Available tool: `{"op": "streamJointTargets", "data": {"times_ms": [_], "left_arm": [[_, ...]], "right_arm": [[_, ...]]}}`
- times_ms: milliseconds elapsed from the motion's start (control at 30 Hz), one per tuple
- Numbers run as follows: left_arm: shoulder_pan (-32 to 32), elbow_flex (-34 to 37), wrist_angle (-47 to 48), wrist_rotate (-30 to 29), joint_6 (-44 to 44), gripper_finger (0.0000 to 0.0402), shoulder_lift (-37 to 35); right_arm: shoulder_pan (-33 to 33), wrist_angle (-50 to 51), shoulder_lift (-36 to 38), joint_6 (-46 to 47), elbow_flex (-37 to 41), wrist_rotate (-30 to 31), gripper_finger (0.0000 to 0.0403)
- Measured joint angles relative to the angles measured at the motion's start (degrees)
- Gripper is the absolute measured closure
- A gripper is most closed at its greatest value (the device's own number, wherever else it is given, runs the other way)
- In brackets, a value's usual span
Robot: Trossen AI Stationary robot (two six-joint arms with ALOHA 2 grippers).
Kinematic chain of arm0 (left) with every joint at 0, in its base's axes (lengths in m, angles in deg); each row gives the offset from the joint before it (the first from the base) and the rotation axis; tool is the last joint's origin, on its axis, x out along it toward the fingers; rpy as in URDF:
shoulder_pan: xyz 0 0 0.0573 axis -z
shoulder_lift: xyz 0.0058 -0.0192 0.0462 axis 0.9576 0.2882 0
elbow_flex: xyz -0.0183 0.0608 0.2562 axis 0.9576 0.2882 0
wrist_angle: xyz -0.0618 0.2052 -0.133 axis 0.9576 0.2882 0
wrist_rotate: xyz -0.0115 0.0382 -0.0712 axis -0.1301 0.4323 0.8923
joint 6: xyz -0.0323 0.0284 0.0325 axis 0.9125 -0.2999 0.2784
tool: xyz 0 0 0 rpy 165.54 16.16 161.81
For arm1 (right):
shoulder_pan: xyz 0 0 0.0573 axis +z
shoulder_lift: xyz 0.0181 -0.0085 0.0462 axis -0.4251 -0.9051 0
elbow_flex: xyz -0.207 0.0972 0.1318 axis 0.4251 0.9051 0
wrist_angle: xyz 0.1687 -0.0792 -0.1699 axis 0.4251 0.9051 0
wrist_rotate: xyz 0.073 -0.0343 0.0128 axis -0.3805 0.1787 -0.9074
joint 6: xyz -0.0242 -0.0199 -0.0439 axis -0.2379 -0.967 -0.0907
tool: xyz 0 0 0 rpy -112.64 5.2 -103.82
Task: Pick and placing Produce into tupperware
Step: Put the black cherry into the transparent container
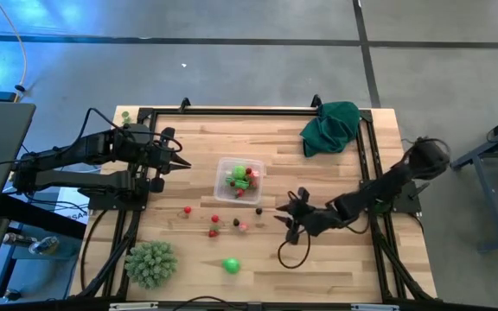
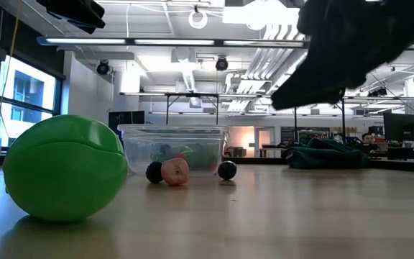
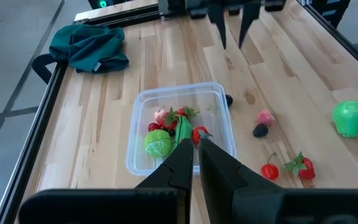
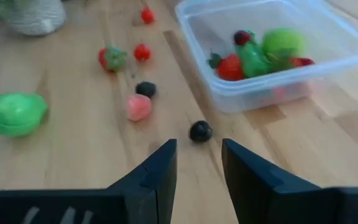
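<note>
Light is bright and even, coming from ceiling strip lamps [image 2: 185,42] seen in the low view, with a blue glare on the floor [image 1: 67,60] in the high view. Shadows on the table [image 1: 335,173] are soft. The right wrist view is blurred throughout.

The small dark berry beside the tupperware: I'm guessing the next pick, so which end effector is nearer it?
Right. The right end effector is open just short of the dark berry; the left end effector waits shut beyond the tupperware.
</note>
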Motion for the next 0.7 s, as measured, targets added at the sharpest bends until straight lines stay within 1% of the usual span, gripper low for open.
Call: {"op": "streamJointTargets", "data": {"times_ms": [100,200,333,433,567,700], "left_arm": [[-0.02,0.00,-0.02,-0.02,0.00,0.0383,0.00],[-0.02,-0.01,-0.02,-0.02,0.00,0.0383,0.02],[-0.02,-0.02,0.00,-0.02,0.00,0.0383,0.00],[-0.02,0.00,-0.01,-0.01,0.00,0.0383,0.02],[-0.01,0.00,-0.02,0.00,0.00,0.0383,0.00],[-0.02,-0.02,0.00,-0.07,0.00,0.0383,0.00]], "right_arm": [[-0.27,-10.46,-3.22,-3.94,3.71,-0.16,0.0284],[-0.79,-16.48,-7.26,-7.22,4.14,-0.05,0.0282],[-1.64,-18.68,-12.46,-6.79,3.11,-0.18,0.0262],[-2.16,-20.94,-15.83,-5.82,2.04,0.26,0.0231],[-2.27,-24.02,-19.40,-6.85,0.36,1.22,0.0189],[-2.52,-24.01,-22.44,-6.77,-1.84,2.96,0.0167]]}}
